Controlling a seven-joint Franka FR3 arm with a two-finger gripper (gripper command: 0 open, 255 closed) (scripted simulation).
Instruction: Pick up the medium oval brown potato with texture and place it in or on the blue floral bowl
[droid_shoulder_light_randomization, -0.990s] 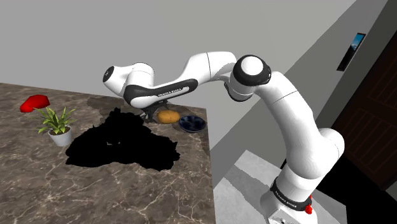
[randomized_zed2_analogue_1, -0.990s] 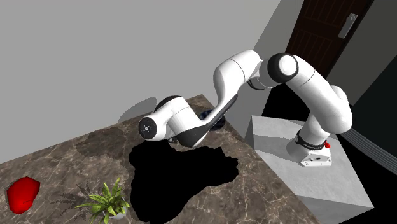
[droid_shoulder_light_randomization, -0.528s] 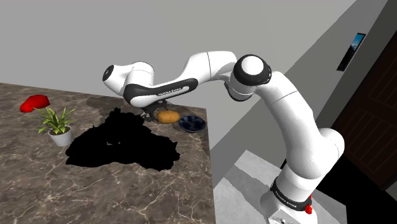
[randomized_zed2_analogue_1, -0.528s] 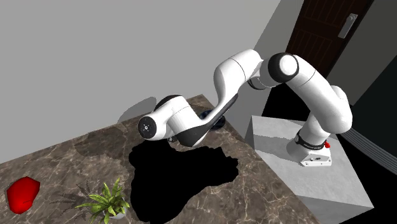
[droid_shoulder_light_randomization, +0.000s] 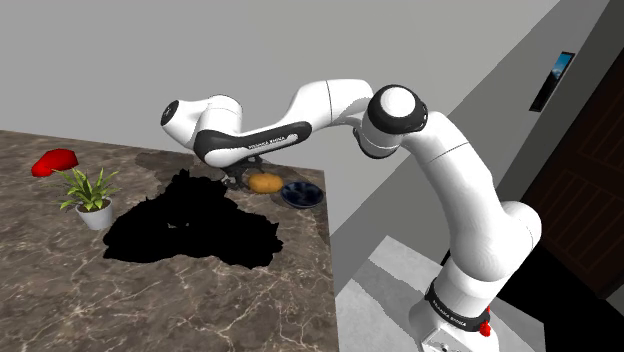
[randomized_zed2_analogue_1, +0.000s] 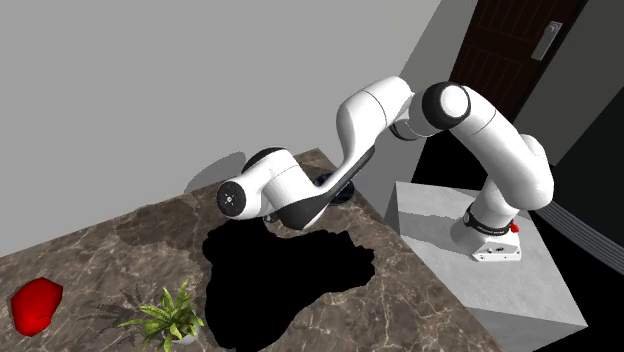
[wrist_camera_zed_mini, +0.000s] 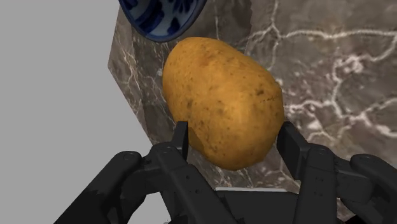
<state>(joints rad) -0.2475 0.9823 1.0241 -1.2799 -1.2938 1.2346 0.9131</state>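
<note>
The brown, textured oval potato (wrist_camera_zed_mini: 222, 95) sits between my gripper's (wrist_camera_zed_mini: 233, 130) two black fingers, which press on both of its sides. In the shoulder view the potato (droid_shoulder_light_randomization: 263, 182) is low over the marble counter (droid_shoulder_light_randomization: 150, 300), near its far corner, with the gripper (droid_shoulder_light_randomization: 240, 180) against its left side. The blue floral bowl (droid_shoulder_light_randomization: 301, 193) stands on the counter just to the right of the potato; from the hand its rim (wrist_camera_zed_mini: 159, 16) lies just beyond the potato. In the second exterior view the arm hides most of the bowl (randomized_zed2_analogue_1: 328, 181).
A potted green plant (droid_shoulder_light_randomization: 90, 195) and a red object (droid_shoulder_light_randomization: 55, 162) stand at the shoulder view's left. A black area (droid_shoulder_light_randomization: 190, 225) spreads over the counter's middle. The counter's edge runs close behind the bowl. The stand (droid_shoulder_light_randomization: 400, 300) is at the lower right.
The arm's wrist has risen a little. The potato has hardly shifted in the shoulder view.
</note>
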